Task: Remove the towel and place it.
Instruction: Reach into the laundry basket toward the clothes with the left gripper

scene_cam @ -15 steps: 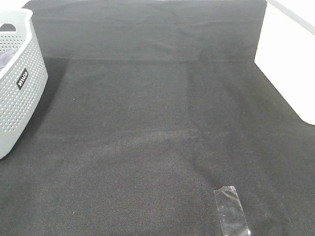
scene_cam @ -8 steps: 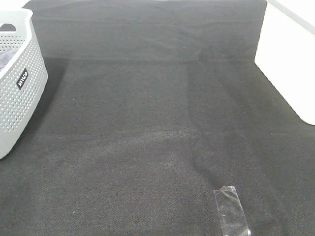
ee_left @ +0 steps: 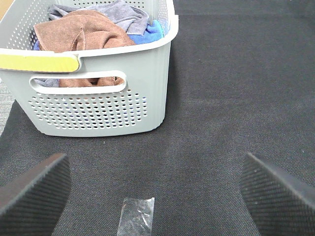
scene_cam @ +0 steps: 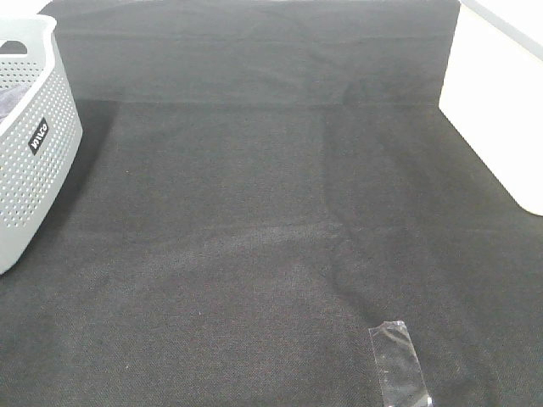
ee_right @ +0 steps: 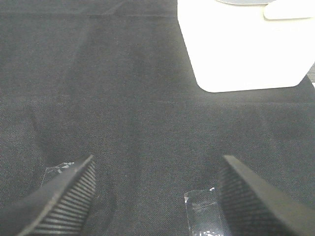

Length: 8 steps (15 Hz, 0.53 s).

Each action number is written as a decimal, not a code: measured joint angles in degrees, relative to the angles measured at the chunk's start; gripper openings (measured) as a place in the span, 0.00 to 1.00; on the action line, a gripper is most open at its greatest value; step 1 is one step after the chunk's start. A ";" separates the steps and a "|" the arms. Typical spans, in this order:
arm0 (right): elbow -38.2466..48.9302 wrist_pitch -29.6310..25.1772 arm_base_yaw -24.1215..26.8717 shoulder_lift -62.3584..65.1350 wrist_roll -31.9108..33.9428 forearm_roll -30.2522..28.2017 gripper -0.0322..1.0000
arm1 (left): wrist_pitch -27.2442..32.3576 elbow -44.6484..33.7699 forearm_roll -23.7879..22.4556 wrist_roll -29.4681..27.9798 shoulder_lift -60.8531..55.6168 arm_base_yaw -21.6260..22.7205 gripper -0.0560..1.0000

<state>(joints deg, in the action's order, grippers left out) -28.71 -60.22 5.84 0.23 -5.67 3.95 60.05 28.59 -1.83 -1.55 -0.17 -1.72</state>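
Note:
The brown towel lies bunched in the grey perforated basket, on top of a greyish cloth and a blue cloth. In the high view only the basket shows at the left edge, and the towel is hidden inside it. My left gripper is open and empty, high over the black covering a short way in front of the basket. My right gripper is open and empty over the black covering. Neither gripper shows in the high view.
A black cloth covering spans the table. A white block stands at the right edge; it also shows in the right wrist view. Clear tape strips lie on the covering.

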 joint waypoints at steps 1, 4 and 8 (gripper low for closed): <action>0.00 0.00 0.00 0.00 0.00 0.00 0.69 | 0.00 0.00 0.00 0.00 0.00 0.00 0.88; 0.00 0.00 0.00 0.00 0.00 0.00 0.69 | 0.00 0.00 0.00 0.00 0.00 0.00 0.88; 0.00 0.00 0.00 0.00 0.00 0.00 0.69 | 0.00 0.00 0.00 0.00 -0.11 0.00 0.88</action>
<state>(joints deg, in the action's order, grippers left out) -28.71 -60.22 5.84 0.23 -5.67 3.95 60.05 28.59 -1.83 -1.55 -0.29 -1.72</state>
